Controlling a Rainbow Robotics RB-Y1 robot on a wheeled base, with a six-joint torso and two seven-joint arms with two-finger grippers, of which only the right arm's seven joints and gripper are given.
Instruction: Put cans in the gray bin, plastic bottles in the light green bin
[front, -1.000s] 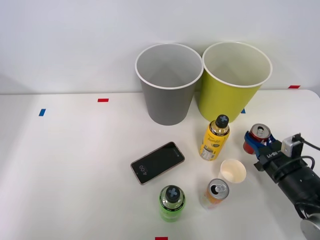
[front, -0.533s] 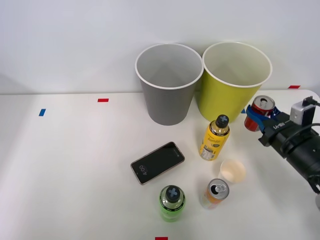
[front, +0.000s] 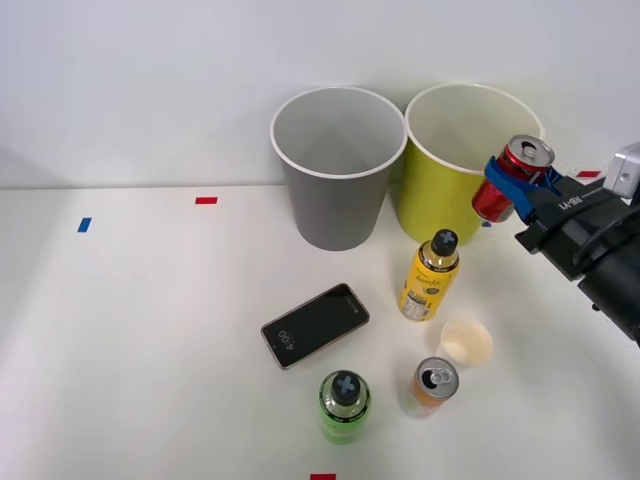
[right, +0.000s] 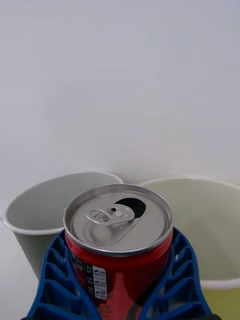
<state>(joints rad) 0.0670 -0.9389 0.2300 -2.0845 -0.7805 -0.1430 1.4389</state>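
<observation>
My right gripper (front: 512, 182) is shut on the red can (front: 510, 177), held in the air, tilted, in front of the right side of the light green bin (front: 455, 185). In the wrist view the red can (right: 119, 240) sits between the blue fingers (right: 52, 280), with the gray bin (right: 47, 215) and the light green bin (right: 210, 220) behind it. The gray bin (front: 335, 190) stands left of the green one. On the table stand the yellow bottle (front: 430, 278), the green bottle (front: 344, 405) and the orange can (front: 431, 386).
A black phone (front: 315, 325) lies on the table in front of the gray bin. A small cream paper cup (front: 466, 344) stands between the yellow bottle and the orange can. Colored tape marks (front: 206, 200) dot the table. A wall rises right behind the bins.
My right gripper has carried the red can further up and back, from beside the paper cup to the light green bin's right side.
</observation>
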